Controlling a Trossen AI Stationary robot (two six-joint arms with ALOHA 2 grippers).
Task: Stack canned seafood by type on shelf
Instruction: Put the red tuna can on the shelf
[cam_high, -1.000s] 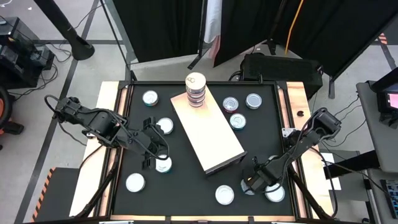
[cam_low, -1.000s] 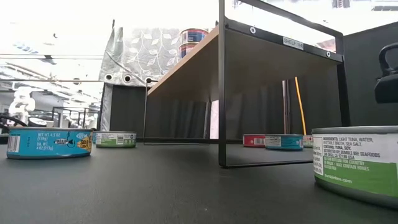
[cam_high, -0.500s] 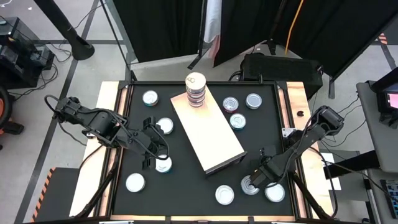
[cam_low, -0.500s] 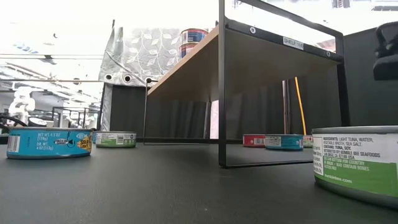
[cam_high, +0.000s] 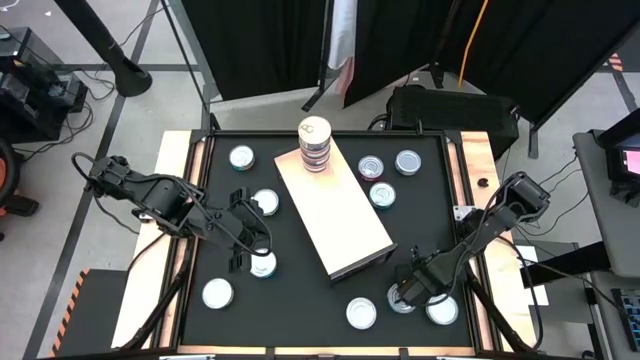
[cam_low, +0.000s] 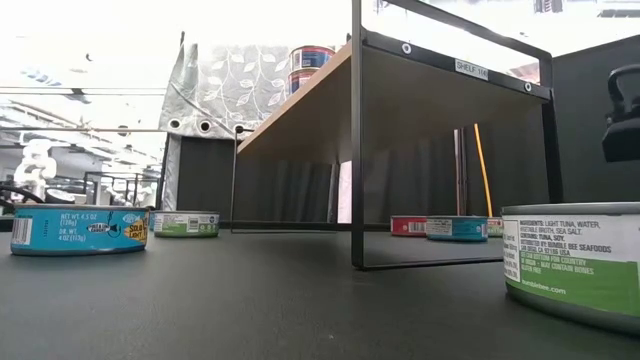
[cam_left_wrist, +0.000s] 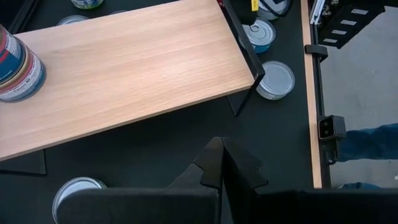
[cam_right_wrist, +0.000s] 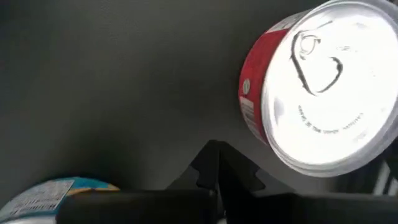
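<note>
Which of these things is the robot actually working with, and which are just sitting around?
Job:
- short round silvery-topped seafood tins, loose on the tabletop
- stacked tins
- pale light-wood shelf board
- right gripper, shut, beside a red-sided tin

Lying about:
- black tabletop
- orange cable

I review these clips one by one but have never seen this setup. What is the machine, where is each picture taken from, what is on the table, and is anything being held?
Two dark robot arms work at a black table. One picture looks straight down, one looks level across the tabletop, and one comes from each arm's wrist. A pale wooden shelf on a black frame stands in the middle with one stack of tins at its far end. More tins lie loose around it. The left gripper is shut and empty beside the shelf. The right gripper is also shut, near a red-sided tin, holding nothing.
</note>
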